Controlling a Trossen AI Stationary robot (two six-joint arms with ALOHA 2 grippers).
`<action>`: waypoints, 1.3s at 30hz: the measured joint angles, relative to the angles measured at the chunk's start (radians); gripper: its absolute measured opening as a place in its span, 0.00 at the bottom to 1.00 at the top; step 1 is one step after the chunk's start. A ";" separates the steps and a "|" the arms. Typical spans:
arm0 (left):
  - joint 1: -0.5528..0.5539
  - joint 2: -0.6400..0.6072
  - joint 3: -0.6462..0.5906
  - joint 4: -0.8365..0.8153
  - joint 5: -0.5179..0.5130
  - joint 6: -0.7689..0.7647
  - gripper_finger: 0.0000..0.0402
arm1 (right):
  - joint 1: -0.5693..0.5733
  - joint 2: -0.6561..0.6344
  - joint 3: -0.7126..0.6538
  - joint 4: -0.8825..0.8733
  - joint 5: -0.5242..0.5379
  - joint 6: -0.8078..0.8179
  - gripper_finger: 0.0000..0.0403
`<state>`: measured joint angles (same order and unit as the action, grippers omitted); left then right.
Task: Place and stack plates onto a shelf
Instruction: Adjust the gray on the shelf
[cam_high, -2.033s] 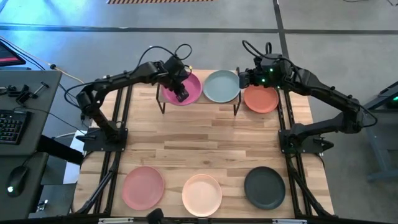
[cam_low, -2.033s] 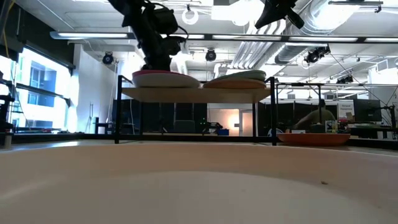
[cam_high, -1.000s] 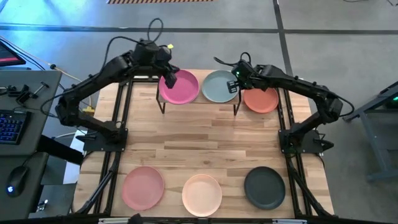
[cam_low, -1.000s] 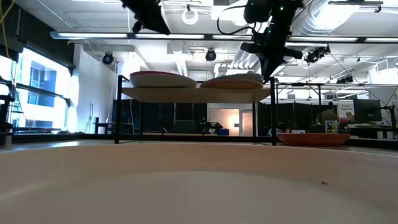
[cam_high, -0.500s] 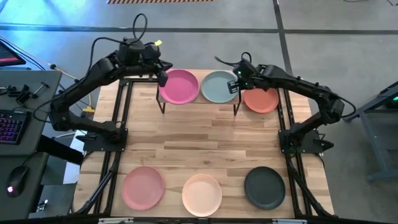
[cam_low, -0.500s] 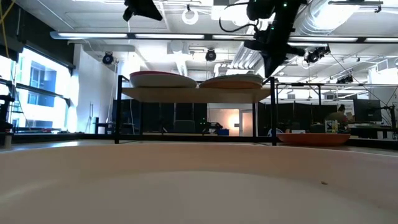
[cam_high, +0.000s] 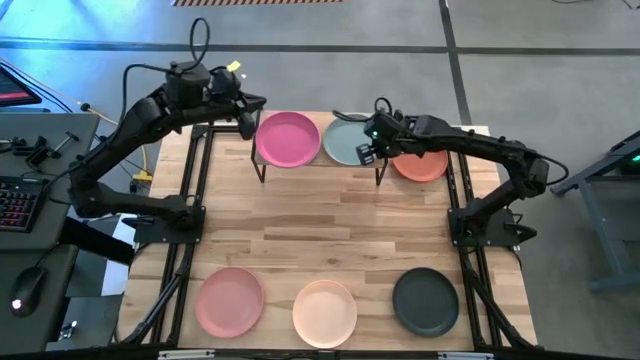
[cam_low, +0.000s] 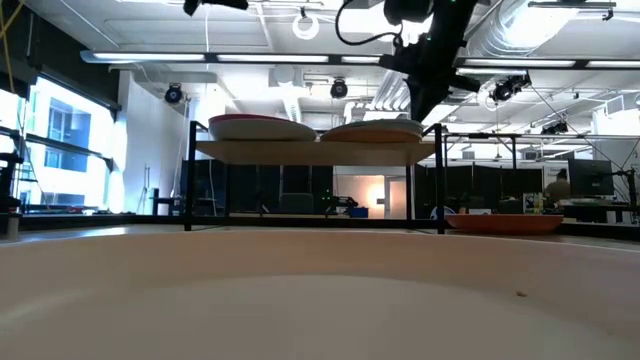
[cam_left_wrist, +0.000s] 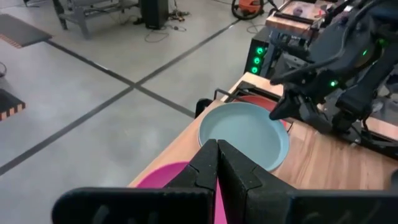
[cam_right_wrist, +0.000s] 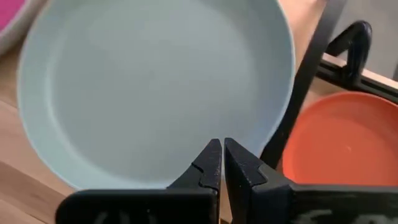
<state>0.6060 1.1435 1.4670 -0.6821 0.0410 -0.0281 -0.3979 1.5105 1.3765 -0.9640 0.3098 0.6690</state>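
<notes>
Pulling back left of the hot pink plate (cam_high: 288, 139), left claw (cam_high: 246, 121) pinched shut, empty.

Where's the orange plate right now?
In the high view the orange plate lies on the table at the far right, just beside the shelf, next to the teal plate on it.
</notes>
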 joint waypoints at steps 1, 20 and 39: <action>0.000 -0.006 0.000 0.000 0.000 -0.004 0.00 | 0.000 0.000 0.005 -0.020 0.002 0.004 0.00; 0.000 -0.031 0.000 -0.010 -0.005 -0.013 0.00 | -0.033 0.003 0.048 -0.119 0.024 -0.021 0.00; 0.000 -0.031 0.000 -0.014 -0.004 -0.022 0.00 | -0.054 0.071 0.060 -0.021 -0.008 -0.038 0.00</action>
<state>0.6060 1.1122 1.4670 -0.6964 0.0368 -0.0498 -0.4516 1.5813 1.4370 -0.9846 0.3014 0.6310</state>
